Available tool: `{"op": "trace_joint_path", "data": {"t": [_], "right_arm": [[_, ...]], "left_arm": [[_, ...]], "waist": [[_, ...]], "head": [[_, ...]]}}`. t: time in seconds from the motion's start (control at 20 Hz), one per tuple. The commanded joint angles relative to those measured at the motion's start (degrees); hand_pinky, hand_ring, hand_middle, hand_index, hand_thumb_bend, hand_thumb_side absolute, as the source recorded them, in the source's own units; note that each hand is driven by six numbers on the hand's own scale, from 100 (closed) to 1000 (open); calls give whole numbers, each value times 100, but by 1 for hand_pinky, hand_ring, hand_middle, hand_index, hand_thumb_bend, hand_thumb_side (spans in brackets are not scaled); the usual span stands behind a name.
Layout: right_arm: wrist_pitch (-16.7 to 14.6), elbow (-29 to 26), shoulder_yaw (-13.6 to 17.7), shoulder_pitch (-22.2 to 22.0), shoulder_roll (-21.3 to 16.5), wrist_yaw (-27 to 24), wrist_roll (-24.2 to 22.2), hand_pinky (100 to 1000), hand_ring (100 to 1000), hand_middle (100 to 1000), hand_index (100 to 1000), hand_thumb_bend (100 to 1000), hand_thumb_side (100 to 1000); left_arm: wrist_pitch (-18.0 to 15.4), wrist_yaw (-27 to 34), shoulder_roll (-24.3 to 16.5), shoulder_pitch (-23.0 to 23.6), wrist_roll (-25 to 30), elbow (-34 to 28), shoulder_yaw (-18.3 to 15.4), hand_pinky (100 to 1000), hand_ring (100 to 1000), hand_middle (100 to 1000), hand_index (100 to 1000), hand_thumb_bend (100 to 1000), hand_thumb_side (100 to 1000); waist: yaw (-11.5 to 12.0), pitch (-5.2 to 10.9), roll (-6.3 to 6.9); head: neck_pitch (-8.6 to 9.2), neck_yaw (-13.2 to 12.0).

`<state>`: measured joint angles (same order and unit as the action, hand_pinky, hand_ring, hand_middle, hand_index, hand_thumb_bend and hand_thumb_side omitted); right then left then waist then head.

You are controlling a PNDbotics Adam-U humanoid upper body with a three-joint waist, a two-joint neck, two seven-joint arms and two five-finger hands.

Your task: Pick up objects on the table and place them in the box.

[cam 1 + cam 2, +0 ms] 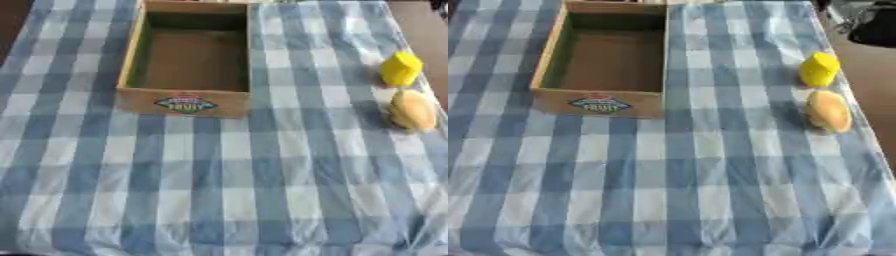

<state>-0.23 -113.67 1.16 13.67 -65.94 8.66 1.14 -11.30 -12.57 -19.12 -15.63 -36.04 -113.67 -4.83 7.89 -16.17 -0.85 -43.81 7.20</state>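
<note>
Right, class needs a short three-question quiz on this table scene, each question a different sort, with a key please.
1. True or false: the open cardboard box with the fruit label already holds an object.
2. Which lies nearer the camera: A) the yellow blocky plastic object or B) the tan rounded bun-like object?
3. Fill in: both objects sit on the blue and white checked tablecloth to the robot's ____ of the box.

Key: 1 false, the box is empty; 2 B; 3 right. The right robot hand shows at the top right edge of the right eye view.
</note>
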Motion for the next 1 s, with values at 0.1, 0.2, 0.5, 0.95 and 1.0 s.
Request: {"op": "trace_joint_path", "data": {"t": [0.1, 0.2, 0.5, 0.95, 1.0], "right_arm": [[46, -92, -255, 132, -686, 217, -411, 866, 910, 818, 904, 216, 580], [51, -92, -397, 172, -820, 255, -595, 867, 911, 823, 907, 226, 583], [66, -57, -674, 230, -963, 338, -1139, 871, 925, 837, 915, 254, 591], [40, 91, -537, -215, -759, 175, -1389, 859, 922, 811, 903, 267, 592], [39, 84, -488, -315, -717, 174, -1387, 858, 921, 810, 902, 265, 596]], "left_arm": [[-2, 19, -148, -39, 48, -92, 14, 733, 756, 696, 740, 161, 446], [-4, 28, -148, -40, 58, -92, 21, 733, 756, 696, 740, 161, 448], [-4, 52, -138, -51, 81, -92, 41, 732, 756, 695, 739, 160, 450], [9, 53, -129, -30, 76, -92, 27, 732, 757, 695, 738, 157, 456], [11, 50, -130, -25, 73, -92, 24, 732, 757, 696, 738, 157, 457]], "waist": [[27, 112, -1], [45, 110, -3], [76, 100, -10], [28, 75, -12], [13, 75, -13]], "head": [[-17, 25], [-13, 37], [-7, 75], [-15, 11], [-17, -3]]}}
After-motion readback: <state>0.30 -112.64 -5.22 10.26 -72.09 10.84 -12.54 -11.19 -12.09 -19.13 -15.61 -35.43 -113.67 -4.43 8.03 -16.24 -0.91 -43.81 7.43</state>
